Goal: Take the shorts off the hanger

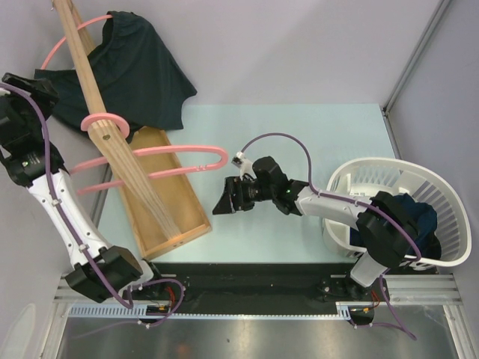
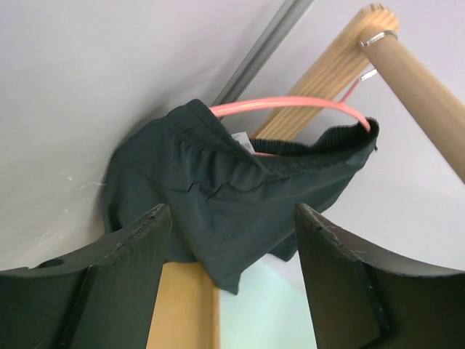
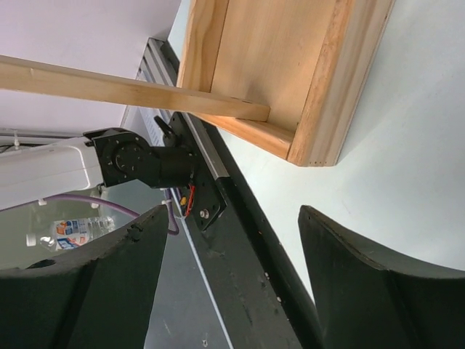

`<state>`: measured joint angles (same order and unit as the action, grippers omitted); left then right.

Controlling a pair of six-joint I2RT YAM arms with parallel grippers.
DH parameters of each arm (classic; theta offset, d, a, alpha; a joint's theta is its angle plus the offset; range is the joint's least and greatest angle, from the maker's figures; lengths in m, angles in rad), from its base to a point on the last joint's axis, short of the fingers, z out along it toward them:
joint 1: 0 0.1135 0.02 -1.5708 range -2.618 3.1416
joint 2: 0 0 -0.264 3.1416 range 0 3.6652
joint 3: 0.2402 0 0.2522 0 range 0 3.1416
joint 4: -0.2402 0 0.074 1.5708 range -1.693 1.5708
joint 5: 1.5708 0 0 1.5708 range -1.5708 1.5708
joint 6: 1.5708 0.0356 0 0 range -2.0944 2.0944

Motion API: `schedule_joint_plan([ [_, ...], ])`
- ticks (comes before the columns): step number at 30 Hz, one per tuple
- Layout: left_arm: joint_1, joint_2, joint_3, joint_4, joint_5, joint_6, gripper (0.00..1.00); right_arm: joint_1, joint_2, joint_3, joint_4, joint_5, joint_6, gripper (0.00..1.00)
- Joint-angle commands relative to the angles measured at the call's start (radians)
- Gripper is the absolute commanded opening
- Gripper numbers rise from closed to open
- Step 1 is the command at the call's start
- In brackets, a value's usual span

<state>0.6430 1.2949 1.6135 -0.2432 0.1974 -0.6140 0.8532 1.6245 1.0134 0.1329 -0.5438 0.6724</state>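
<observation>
Shorts, two pairs: navy pair [image 1: 423, 215] done, lying in the white basket [image 1: 374, 173] at the table's right edge; dark green pair [image 2: 240, 196] outstanding, hanging on the pink hanger [image 2: 290, 103] atop the wooden stand [image 1: 88, 75], far left corner; left gripper [image 2: 229, 211] and right gripper [image 3: 232, 214] both spread, empty.

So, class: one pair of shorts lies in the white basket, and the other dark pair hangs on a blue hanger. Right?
Not quite. The hanger is pink, not blue; the left wrist view shows it running through the waistband of the dark green shorts. The rest stands: the navy shorts lie in the white basket.
</observation>
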Motion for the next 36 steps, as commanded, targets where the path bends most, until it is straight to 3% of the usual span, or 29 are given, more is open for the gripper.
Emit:
schedule_joint_plan([
  [1,0.014,-0.002,-0.004,-0.068,0.082,0.157,0.74,-0.008,-0.009,0.002,0.054,-0.031,0.024,0.78],
  [6,0.014,-0.049,-0.107,-0.005,0.089,0.142,0.72,-0.014,-0.015,0.002,0.082,-0.047,0.015,0.80],
  [12,0.012,-0.095,-0.149,-0.022,0.083,0.177,0.73,0.052,0.043,0.002,0.207,-0.051,-0.077,0.91],
  [15,0.011,-0.082,-0.116,-0.097,0.080,0.183,0.73,0.058,0.106,0.004,0.299,-0.036,-0.004,0.91],
  [20,0.007,-0.114,-0.197,-0.059,0.106,0.145,0.71,0.064,0.178,0.013,0.336,0.015,0.059,0.89],
  [24,0.006,-0.137,-0.230,-0.050,0.117,0.135,0.71,0.086,0.219,0.014,0.401,0.015,0.085,0.77],
  [27,0.006,-0.161,-0.241,-0.041,0.111,0.134,0.71,0.115,0.245,0.027,0.473,0.027,0.096,0.63],
  [30,0.006,-0.164,-0.222,-0.050,0.111,0.132,0.71,0.132,0.319,0.056,0.513,0.082,0.124,0.35],
  [34,0.006,-0.167,-0.210,-0.061,0.108,0.128,0.71,0.151,0.415,0.134,0.493,0.132,0.121,0.05],
  [36,0.006,-0.171,-0.205,-0.062,0.109,0.112,0.71,0.159,0.439,0.183,0.436,0.168,0.109,0.00],
])
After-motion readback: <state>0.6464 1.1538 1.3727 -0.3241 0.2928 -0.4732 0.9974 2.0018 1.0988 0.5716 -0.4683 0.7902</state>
